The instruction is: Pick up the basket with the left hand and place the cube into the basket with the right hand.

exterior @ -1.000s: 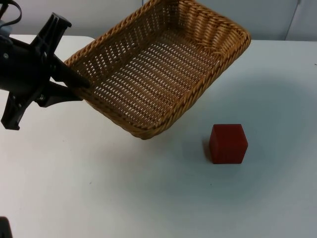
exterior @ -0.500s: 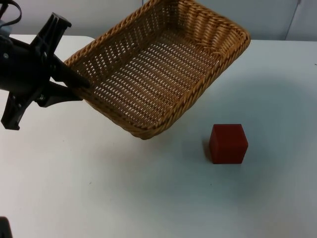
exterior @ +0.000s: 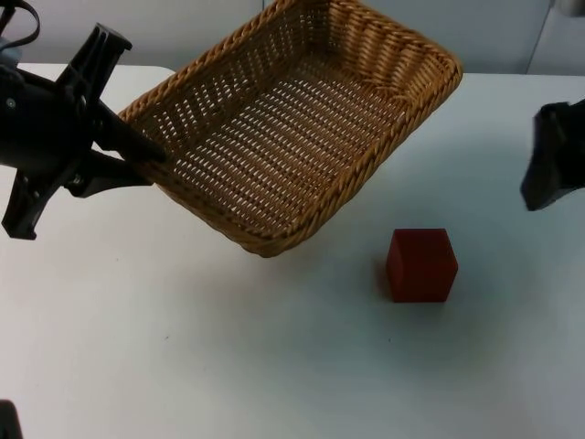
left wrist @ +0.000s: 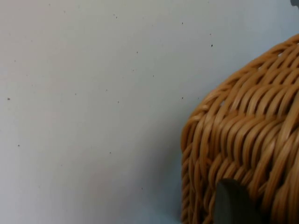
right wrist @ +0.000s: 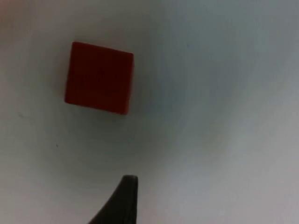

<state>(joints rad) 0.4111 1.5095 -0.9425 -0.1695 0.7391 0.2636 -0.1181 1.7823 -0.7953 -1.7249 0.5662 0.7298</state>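
Evidently rigid and light, the red cube [exterior: 420,264] sits on the table [exterior: 274,366] near the basket [exterior: 292,128] clamped by the left gripper [exterior: 146,160]; flat opposite faces suit the right gripper [exterior: 548,169], opening indeterminable.

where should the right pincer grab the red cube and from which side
Judging by its pose, take the red cube from straight above, fingers closing on two opposite upright faces. It sits flat on the white table, apart from the basket held by the left pincer, with room on all sides. The right pincer is off to its right.
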